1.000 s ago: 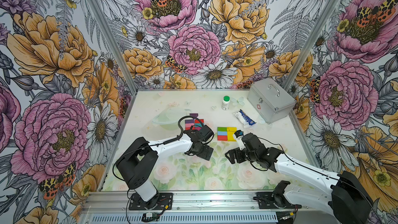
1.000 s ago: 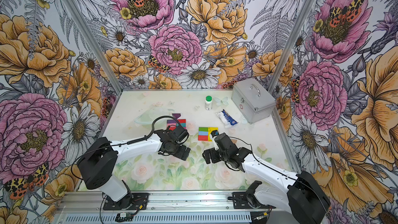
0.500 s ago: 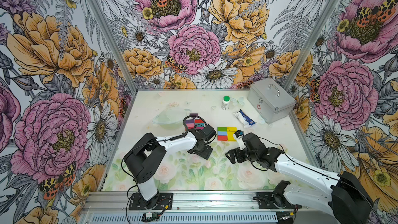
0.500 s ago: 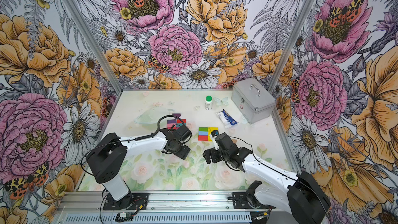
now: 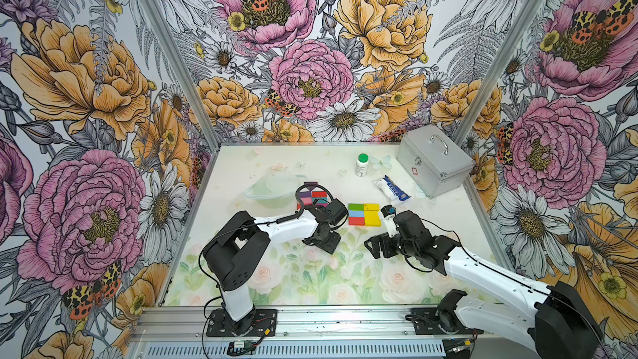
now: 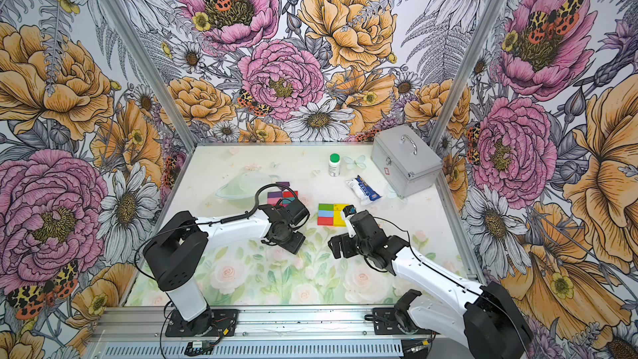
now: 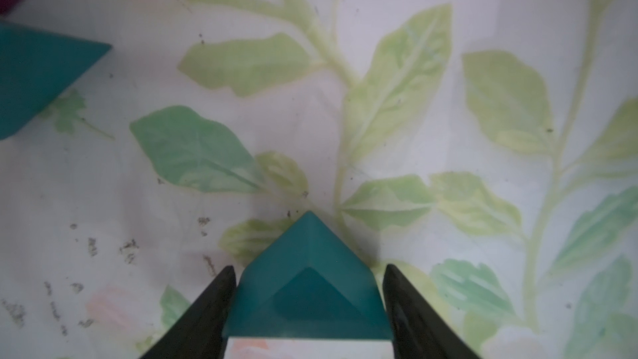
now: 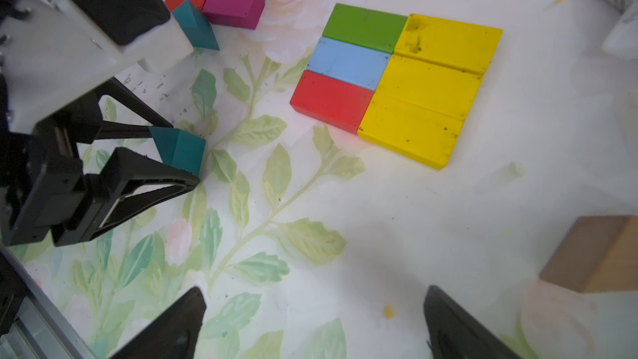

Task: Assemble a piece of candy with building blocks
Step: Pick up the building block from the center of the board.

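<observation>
Two black fingers (image 7: 207, 316) of the left end effector (image 8: 179, 153) were set close on either side of a teal triangle (image 7: 307, 281) on the tabletop (image 8: 379, 219), apart from the laid slab (image 8: 424, 77) of green, blue, red and yellow blocks; firm contact could not be told. The right end effector (image 8: 310, 326) was held wide open and empty. If only the sloped faces were pinched, the triangle could be squeezed out or twisted.

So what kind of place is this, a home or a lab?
Most likely a robot test booth, not a home: two white robot arms bolted to a metal rail, flower-print walls boxing in a small table, and building blocks laid out as props.
</observation>
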Controlling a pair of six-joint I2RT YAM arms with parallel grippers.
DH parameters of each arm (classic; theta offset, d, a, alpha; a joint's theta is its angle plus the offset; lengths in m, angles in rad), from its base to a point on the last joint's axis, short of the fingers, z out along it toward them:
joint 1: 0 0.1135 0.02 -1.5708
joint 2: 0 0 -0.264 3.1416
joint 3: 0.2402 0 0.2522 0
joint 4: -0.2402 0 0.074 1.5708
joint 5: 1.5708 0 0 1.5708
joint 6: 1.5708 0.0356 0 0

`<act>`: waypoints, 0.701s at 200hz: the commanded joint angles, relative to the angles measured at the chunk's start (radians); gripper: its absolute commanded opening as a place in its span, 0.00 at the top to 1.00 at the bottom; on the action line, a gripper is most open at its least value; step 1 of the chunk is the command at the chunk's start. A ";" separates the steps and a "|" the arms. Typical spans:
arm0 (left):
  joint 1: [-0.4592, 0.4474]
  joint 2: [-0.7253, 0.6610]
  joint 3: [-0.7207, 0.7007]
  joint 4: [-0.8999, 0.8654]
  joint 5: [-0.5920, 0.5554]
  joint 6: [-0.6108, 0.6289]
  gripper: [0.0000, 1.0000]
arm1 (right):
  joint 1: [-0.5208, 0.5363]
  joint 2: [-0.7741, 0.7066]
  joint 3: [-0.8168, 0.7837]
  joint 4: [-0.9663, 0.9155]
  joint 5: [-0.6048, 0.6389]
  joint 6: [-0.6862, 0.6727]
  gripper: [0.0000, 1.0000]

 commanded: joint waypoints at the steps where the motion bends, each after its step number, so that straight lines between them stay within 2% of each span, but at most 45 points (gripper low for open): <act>1: -0.010 0.008 0.023 0.001 -0.002 0.009 0.37 | -0.017 -0.026 -0.014 0.009 -0.015 -0.019 0.00; 31: -0.023 -0.004 0.040 0.001 0.013 -0.016 0.44 | -0.045 -0.049 -0.014 0.004 -0.014 -0.006 0.00; 49: -0.051 -0.007 0.071 0.002 0.029 -0.048 0.44 | -0.075 -0.073 -0.008 -0.023 0.022 0.005 0.00; 85: -0.107 0.030 0.180 -0.006 0.049 -0.190 0.44 | -0.181 -0.133 0.027 -0.096 0.092 -0.006 0.00; 140: -0.163 0.175 0.330 -0.020 0.031 -0.403 0.42 | -0.391 -0.179 0.046 -0.107 0.014 0.002 0.00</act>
